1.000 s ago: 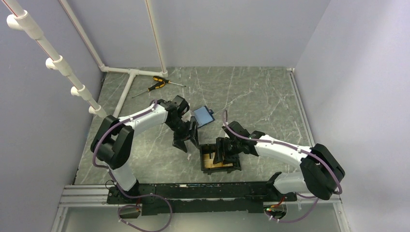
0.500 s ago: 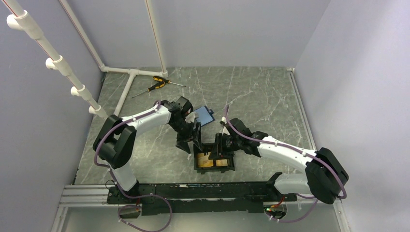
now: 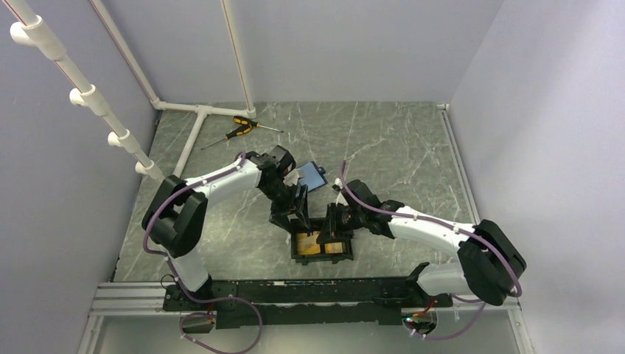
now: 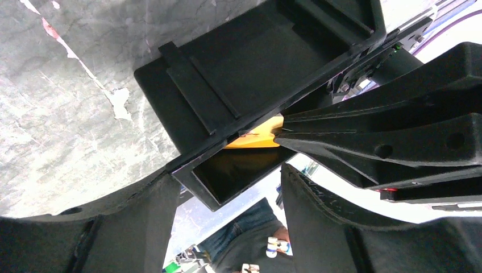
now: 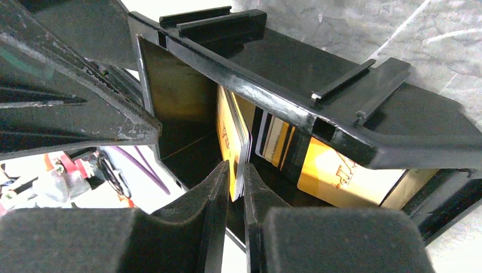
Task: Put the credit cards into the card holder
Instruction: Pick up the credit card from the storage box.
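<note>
Top view: card holder (image 3: pixel 295 248) has slid left toward my left arm since a second ago and now sits on the table (image 3: pixel 413 147) between both wrists. My left gripper (image 3: pixel 293 214) is at its far-left corner, my right gripper (image 3: pixel 335 225) over its middle. Orange credit cards (image 3: pixel 318 244) show inside; the small blue clipboard (image 3: pixel 313 175) lies just behind, untouched. Left wrist view: my left gripper (image 4: pixel 227 179) is spread wide, unchanged, straddling the holder's (image 4: pixel 227 74) end wall without clamping it. One orange card edge (image 4: pixel 256 139) peeks out at my right fingers (image 4: pixel 398 142). Right wrist view: my right gripper (image 5: pixel 239 190) has just narrowed from wide to a pinch on a small stack of credit cards (image 5: pixel 232 136) standing on edge inside the holder (image 5: pixel 273 99). More cards (image 5: pixel 335 176) lie flat beside them. My read: the cards are in, and I'm pinching the upright stack to seat or straighten it.
</note>
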{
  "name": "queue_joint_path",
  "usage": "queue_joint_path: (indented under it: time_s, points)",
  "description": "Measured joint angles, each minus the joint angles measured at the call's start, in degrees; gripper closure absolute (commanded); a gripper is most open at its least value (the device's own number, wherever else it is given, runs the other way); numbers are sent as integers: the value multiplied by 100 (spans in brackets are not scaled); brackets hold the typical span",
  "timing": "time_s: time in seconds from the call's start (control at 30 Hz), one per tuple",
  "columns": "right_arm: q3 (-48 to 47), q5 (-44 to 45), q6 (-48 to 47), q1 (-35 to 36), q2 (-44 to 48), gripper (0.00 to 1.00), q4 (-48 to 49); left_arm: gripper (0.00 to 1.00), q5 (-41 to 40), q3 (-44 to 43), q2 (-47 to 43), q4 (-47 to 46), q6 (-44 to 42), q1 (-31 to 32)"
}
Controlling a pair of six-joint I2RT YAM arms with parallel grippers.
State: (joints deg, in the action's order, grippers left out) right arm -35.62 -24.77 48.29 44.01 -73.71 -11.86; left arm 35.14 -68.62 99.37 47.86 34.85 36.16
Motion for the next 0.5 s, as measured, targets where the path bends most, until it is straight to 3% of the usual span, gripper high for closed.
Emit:
queue_joint_path:
  time_s: [0.07,0.27,0.5]
  points:
    - [-4,-9,2,0,-57,100,46,31,-2,-13,0,0,-9,0]
    - [-332,-96,42,-105,-339,100,-229,27,-387,-109,-87,260,-199,-17]
    - [-918,-713,85,-817,-540,100,-726,21,-1508,-289,-927,529,-590,-63]
